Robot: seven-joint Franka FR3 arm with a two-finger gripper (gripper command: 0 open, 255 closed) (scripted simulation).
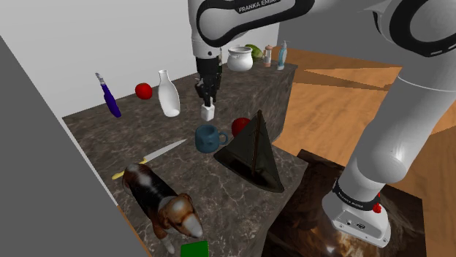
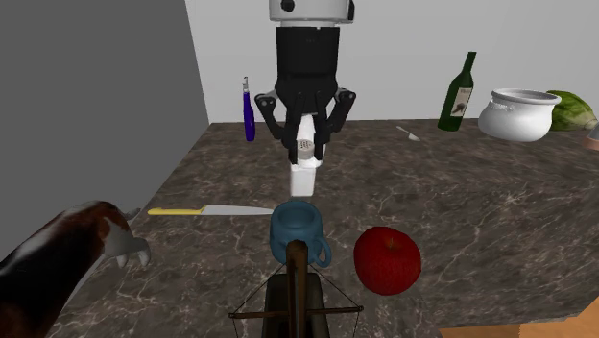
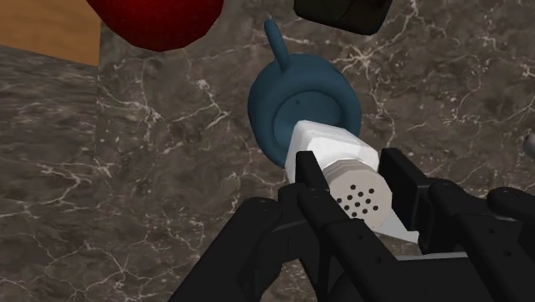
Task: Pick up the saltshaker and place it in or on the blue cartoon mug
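So here's what we've got: the pincer (image 2: 305, 150) is clamped on the saltshaker (image 2: 304, 175), a small white one, with both black fingers pressed to its sides near the holed cap. The shaker hangs upright in the air, off the tabletop (image 2: 480, 206), which is a dark marbled slab. Right below it sits the blue mug (image 2: 299, 229), and as far as we can see there's a gap between the two, so they're not touching. In the wrist view the shaker's base overlaps the mug's opening, on the side away from the handle. The mug stands upright with its mouth up. Just beside it is a red apple (image 2: 388, 259), and on the near side in the second exterior view there's a dark model sailboat (image 1: 253, 153), close to both of them. A knife with a yellow handle (image 2: 206, 210) lies flat on the marble on the second exterior view's left, near the mug but apart from it, and a brown-and-white dog figure (image 1: 161, 201) stands further out past it. Toward the wall we spot a purple bottle (image 2: 249, 110) standing up, a white vase (image 1: 168, 93) and a second red apple (image 1: 144, 90). Off at the far end there's a green wine bottle (image 2: 458, 93), a white pot (image 2: 516, 115) and something green and round (image 2: 573, 110) just behind the pot.
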